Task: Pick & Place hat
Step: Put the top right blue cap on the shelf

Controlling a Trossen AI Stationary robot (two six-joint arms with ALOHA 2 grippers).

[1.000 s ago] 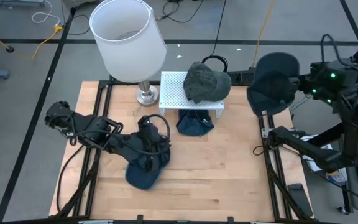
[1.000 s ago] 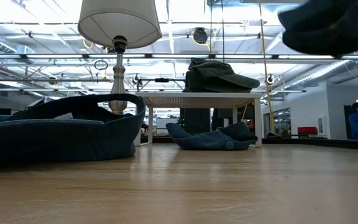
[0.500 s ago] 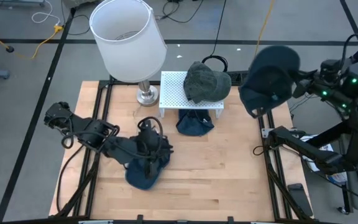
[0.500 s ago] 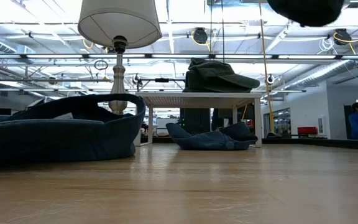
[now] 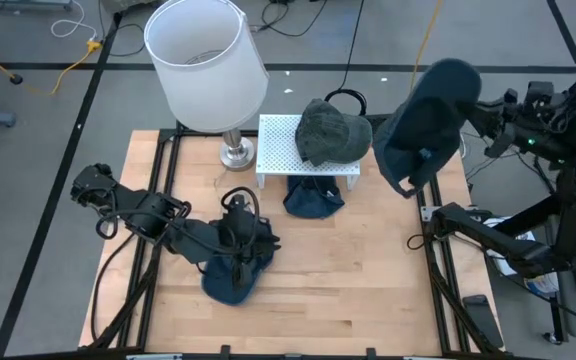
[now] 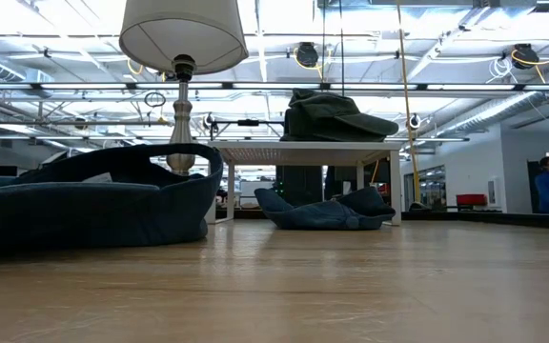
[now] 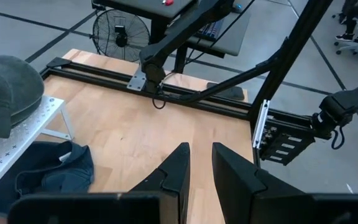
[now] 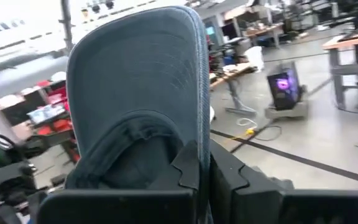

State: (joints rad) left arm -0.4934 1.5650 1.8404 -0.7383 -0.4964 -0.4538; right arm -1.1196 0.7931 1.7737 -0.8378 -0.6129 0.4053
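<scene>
A dark blue cap (image 5: 423, 130) is high over the table's right edge, shut in my right gripper (image 5: 471, 110); it has left the low view. In the right wrist view the cap (image 8: 135, 93) stands beyond the fingers. A green hat (image 5: 333, 130) lies on a white perforated stand (image 5: 278, 150). A blue hat (image 5: 313, 198) lies on the table under that stand. Another blue hat (image 5: 230, 278) lies on the table near the front, under my left arm. My left gripper (image 5: 266, 242) is above it, fingers a narrow gap apart, nothing between them (image 7: 201, 168). My right gripper pinches the dark blue cap's edge (image 8: 196, 140) between its two fingers, beside the crown's hollow. The fingers come level from the table's right side. The cap is lifted clear, tilted on edge beyond the fingers.
A lamp with a white shade (image 5: 208, 65) stands at the table's far left, beside the stand. Black frame rails (image 5: 438, 270) run along the table's sides. Bare wood (image 5: 358, 280) lies between the front hat and the right rail. A person (image 6: 548, 181) sits far behind.
My right gripper has risen with the dark blue cap and shifted it a little toward the stand. The cap has tipped on edge and gone out of the top of the low view. My left arm has shifted only slightly over the front blue hat.
</scene>
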